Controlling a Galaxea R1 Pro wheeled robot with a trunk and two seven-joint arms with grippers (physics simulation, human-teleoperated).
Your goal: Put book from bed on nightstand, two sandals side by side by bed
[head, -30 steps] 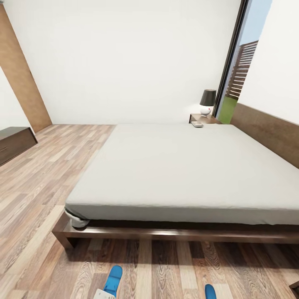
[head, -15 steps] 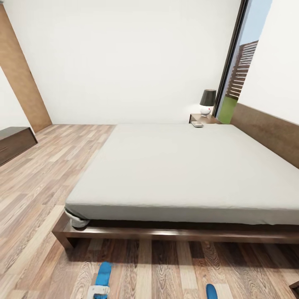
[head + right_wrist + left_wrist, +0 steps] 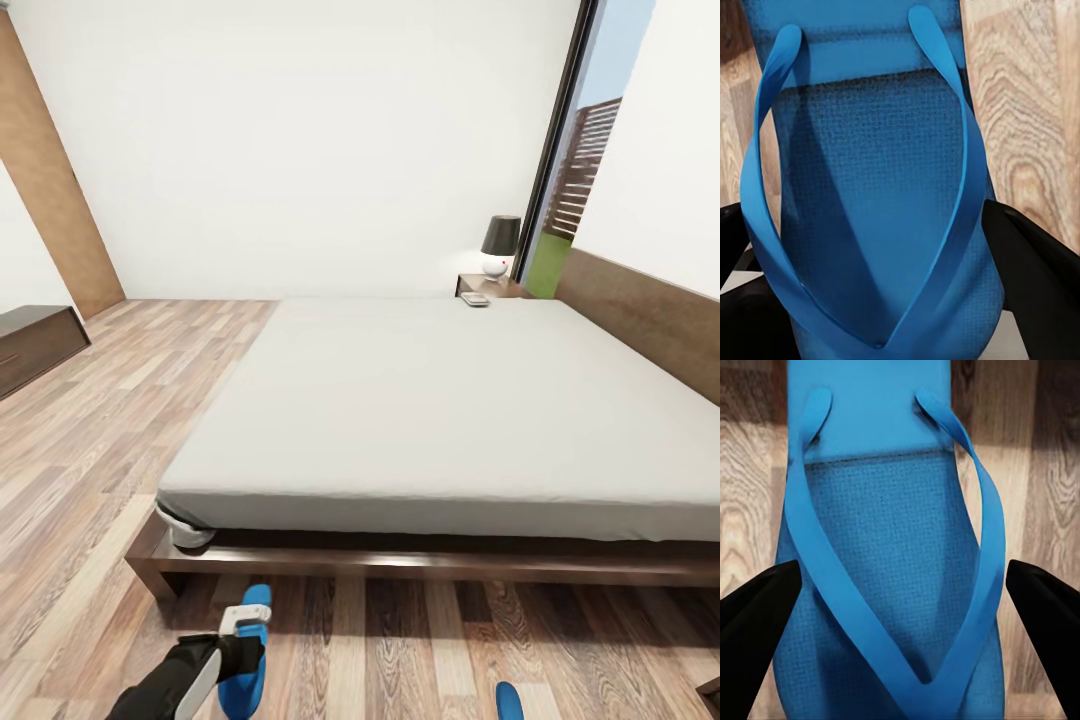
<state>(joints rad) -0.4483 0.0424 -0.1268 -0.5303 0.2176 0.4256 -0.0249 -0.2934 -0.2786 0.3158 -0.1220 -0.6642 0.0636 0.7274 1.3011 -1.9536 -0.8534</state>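
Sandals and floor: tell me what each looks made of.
Sandals: probably foam or rubber. The blue sole has a fine dotted, matte texture, and the straps are thin, smooth and bendy-looking. Floor: wood planks or wood-look laminate, with brown streaky grain, plank seams and a slight sheen.

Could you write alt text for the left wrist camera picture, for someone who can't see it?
A bright blue flip-flop sandal seen from directly above, held above the light wood-plank floor, its thin straps meeting in a V. The left gripper is holding it, with one dark fingertip on each side of the sandal.
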